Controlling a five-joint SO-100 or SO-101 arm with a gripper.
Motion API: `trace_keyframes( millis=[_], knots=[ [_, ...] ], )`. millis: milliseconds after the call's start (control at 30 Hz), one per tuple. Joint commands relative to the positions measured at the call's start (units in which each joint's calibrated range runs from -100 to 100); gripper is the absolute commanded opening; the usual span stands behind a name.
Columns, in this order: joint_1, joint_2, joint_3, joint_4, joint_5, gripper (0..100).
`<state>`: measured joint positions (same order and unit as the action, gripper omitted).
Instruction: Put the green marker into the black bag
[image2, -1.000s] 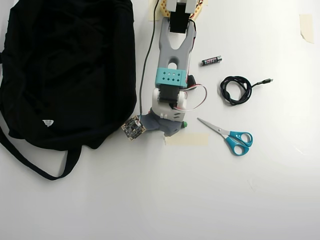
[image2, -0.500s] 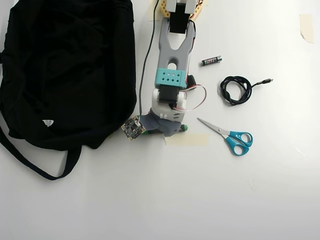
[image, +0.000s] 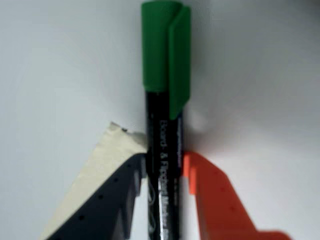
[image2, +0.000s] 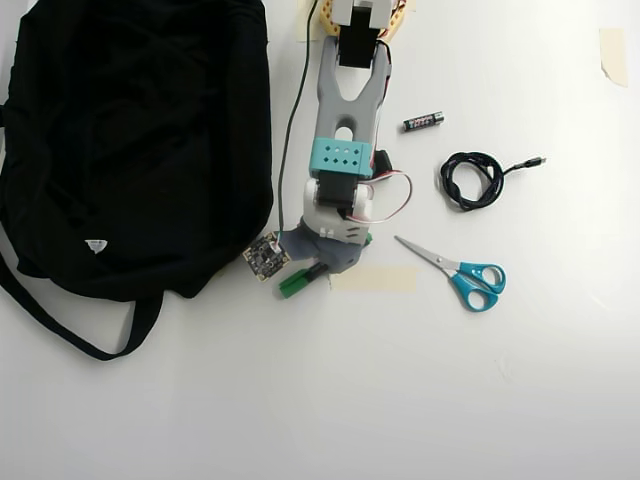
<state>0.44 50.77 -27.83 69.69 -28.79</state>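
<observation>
Green marker (image: 163, 115) first, since the job turns on it: it lies between the two fingers of the gripper (image: 164, 200), a dark finger on its left and an orange one on its right in the wrist view, both pressed against the barrel, so the jaws look clamped on it. From above, its green cap (image2: 293, 284) pokes out from under the gripper (image2: 318, 266), just off the lower right edge of the black bag (image2: 130, 140) but not in it. By my reading the grasp is made and the carry and drop into the bag are all left to do.

Going by size, the bag is soft, matt black cloth, slumped and creased, with a long strap (image2: 60, 325) looping away below and a small white tag (image2: 96, 245). The table (image2: 400, 400) is plain, smooth white. A strip of cream masking tape (image2: 375, 279) lies flat beside the gripper. The marker is a slim round stick: glossy green plastic cap with a clip, dark barrel with white print, blurred by closeness.
</observation>
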Motion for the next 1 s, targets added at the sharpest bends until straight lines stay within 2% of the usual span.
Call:
trace_keyframes(
  millis=[0, 967],
  knots=[
    [0.46, 1.76, 1.50, 0.60, 0.21, 3],
    [0.91, 0.52, 0.61, 0.77, 0.47, 2]
  ],
)
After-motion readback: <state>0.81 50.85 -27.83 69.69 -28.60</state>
